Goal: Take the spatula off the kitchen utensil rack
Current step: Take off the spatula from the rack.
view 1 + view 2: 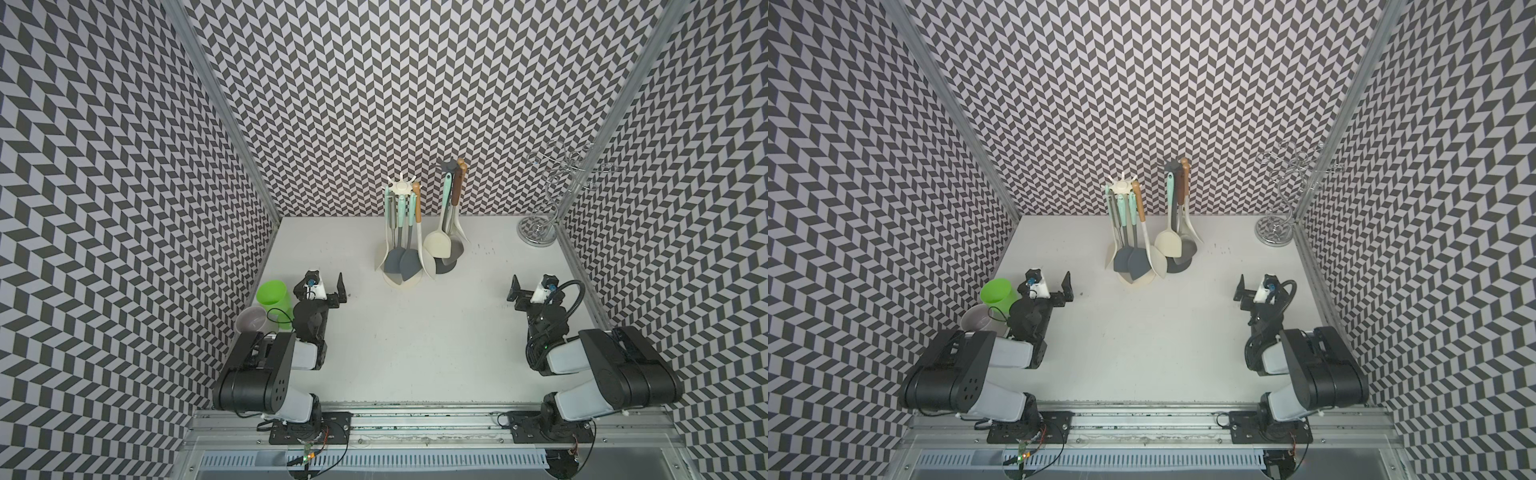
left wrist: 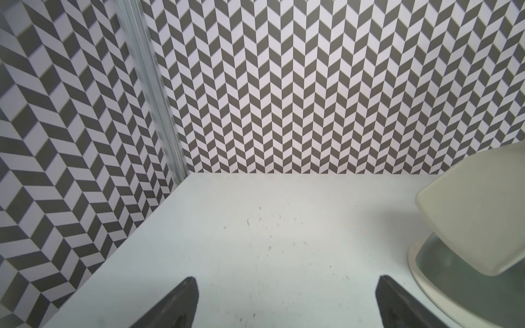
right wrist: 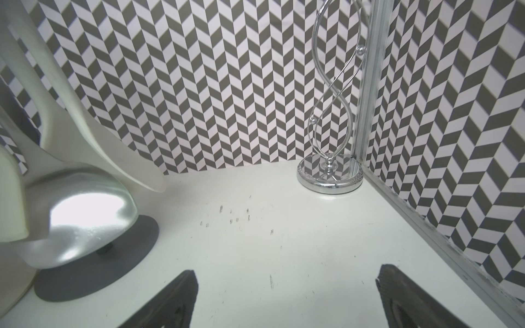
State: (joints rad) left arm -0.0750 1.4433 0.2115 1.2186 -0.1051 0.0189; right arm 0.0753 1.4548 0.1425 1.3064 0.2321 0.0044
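Two utensil racks stand at the back middle of the white table. The cream rack (image 1: 402,188) carries several utensils, among them two grey-bladed spatulas (image 1: 409,266) on mint handles. Right of it, the dark grey rack (image 1: 449,166) holds a cream spatula (image 1: 436,245) (image 1: 1169,245) and a silver ladle (image 3: 82,215). My left gripper (image 1: 322,289) (image 2: 287,301) is open and empty over bare table, short of the cream rack's base (image 2: 426,281). On the other side my right gripper (image 1: 536,291) (image 3: 287,298) is also open and empty, beside the grey rack's base (image 3: 113,255).
A green cup (image 1: 272,293) and a pale bowl (image 1: 251,320) sit by the left wall, close beside my left arm. A chrome wire stand (image 1: 536,232) (image 3: 329,176) fills the back right corner. Patterned walls close in three sides.
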